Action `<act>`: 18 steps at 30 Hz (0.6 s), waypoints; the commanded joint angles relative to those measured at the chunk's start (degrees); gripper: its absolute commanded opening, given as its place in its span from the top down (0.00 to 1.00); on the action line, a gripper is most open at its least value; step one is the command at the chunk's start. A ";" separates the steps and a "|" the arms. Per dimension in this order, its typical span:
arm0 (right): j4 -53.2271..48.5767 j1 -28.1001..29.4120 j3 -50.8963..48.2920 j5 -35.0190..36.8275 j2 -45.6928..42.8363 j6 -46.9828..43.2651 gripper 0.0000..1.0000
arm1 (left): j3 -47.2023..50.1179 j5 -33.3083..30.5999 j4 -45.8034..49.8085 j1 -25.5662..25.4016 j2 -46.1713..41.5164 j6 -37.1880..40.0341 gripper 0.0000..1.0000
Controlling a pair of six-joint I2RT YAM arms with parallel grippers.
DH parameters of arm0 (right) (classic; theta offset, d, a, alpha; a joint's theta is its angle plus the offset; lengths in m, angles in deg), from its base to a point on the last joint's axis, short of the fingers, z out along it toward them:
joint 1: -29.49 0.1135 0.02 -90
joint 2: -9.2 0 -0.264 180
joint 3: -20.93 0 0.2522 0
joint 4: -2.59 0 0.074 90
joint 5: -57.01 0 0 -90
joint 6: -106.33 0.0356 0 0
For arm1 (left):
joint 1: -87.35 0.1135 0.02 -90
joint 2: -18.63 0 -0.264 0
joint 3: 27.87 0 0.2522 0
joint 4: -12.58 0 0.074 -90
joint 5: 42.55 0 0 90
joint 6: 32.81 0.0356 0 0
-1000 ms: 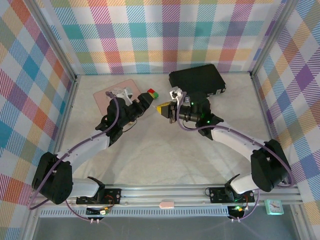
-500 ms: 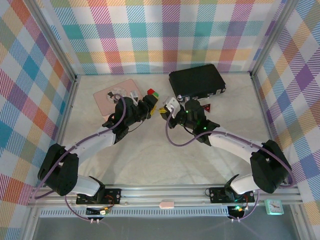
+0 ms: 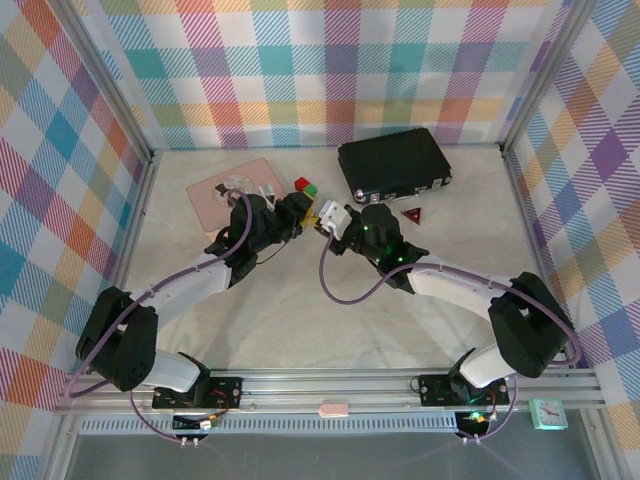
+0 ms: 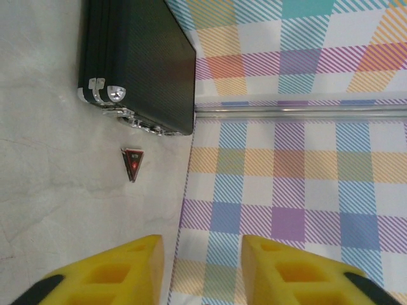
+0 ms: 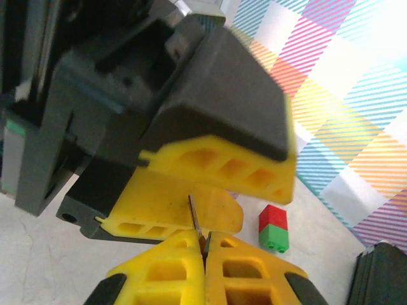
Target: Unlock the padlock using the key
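The two arms meet nose to nose over the far middle of the tabletop (image 3: 300,300). The left end effector (image 4: 202,267) has its yellow fingers apart: there is a plain gap between them, and the wrist view shows the checked wall through that gap with nothing in it. The right end effector (image 5: 205,240) is pressed together and clamped on the key (image 5: 195,219), a thin silvery sliver standing up out of the seam between its two yellow fingertips. From the right wrist, the left end effector's fingers loom just above those tips, and the key's free end rises in front of the lower one. Touching or just short of it, I cannot tell.

Around them, pastel plaid walls (image 3: 330,70) close in the cell on three sides, with an aluminium rail (image 4: 299,113) along the foot of one. The tabletop itself is pale and faintly mottled. A black hard case (image 3: 393,162) lies shut at the far side, its metal corners facing the arms. A flat pink tin (image 3: 225,195) sits far left, beside the left arm's wrist. A red cube and a green cube (image 3: 305,186) lie side by side just beyond the meeting point. A small red triangle (image 3: 412,214) lies near the case's front edge.
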 commanded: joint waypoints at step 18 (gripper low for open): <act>-9.09 -1.57 3.53 -1.56 -5.28 17.05 0.54 | 0.21 -6.12 -6.44 0.15 -0.64 15.08 1.00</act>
